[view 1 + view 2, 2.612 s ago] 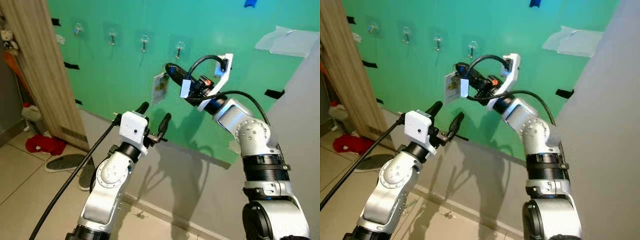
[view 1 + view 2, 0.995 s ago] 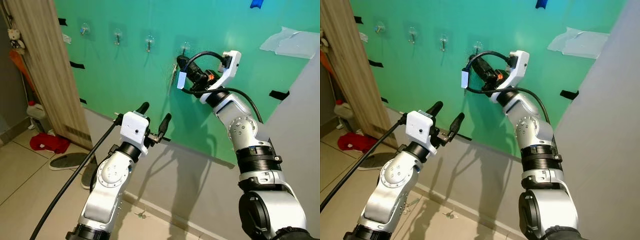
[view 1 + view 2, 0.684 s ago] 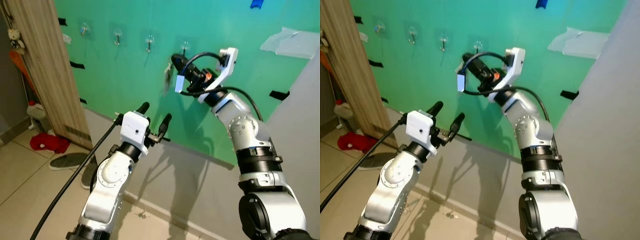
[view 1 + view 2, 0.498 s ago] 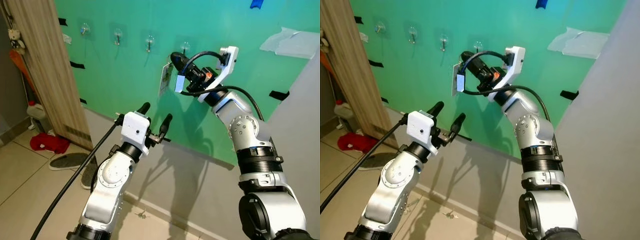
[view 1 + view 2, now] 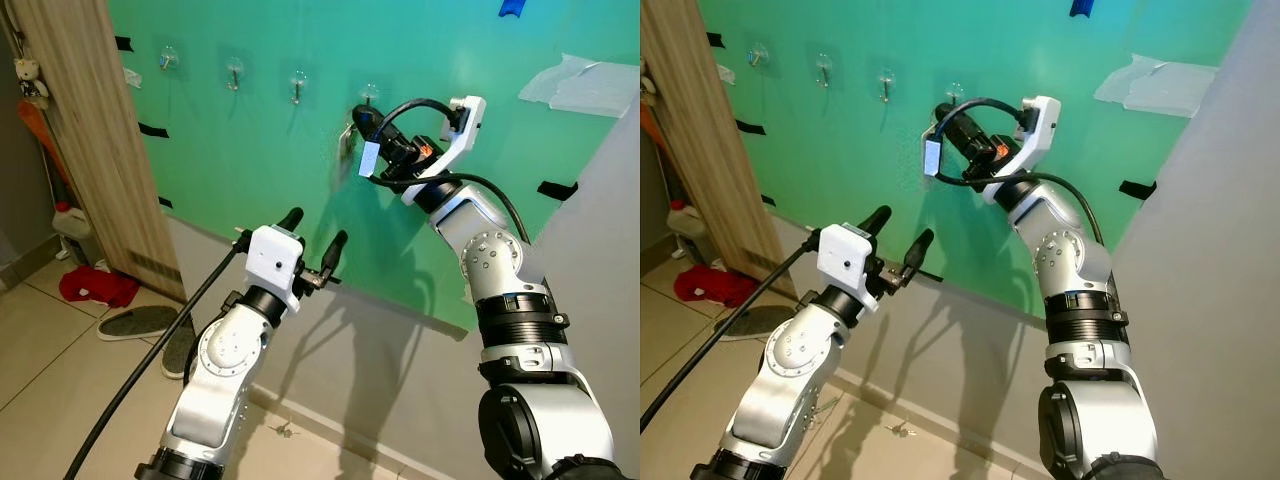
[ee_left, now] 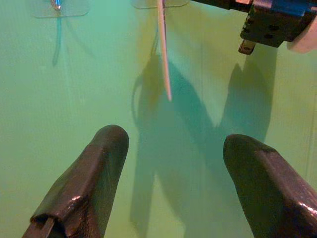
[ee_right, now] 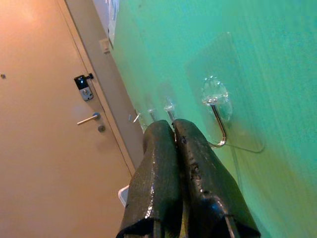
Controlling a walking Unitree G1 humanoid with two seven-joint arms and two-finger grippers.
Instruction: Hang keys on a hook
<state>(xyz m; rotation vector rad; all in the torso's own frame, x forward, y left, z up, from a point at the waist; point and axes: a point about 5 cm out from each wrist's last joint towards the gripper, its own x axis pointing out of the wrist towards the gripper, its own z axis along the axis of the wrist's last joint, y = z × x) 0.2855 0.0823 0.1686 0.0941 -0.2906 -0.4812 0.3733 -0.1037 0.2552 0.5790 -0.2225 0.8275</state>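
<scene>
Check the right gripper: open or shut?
Shut: the right gripper has its black fingers pressed together beside the clear hook.

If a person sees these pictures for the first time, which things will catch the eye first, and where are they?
The bright green wall with its row of clear stick-on hooks stands out first. Next comes the right gripper, raised against the wall at the rightmost hook, its fingers pressed together, with a flat key tag hanging below. Lower down, the left gripper waits open, apart from the wall.
</scene>
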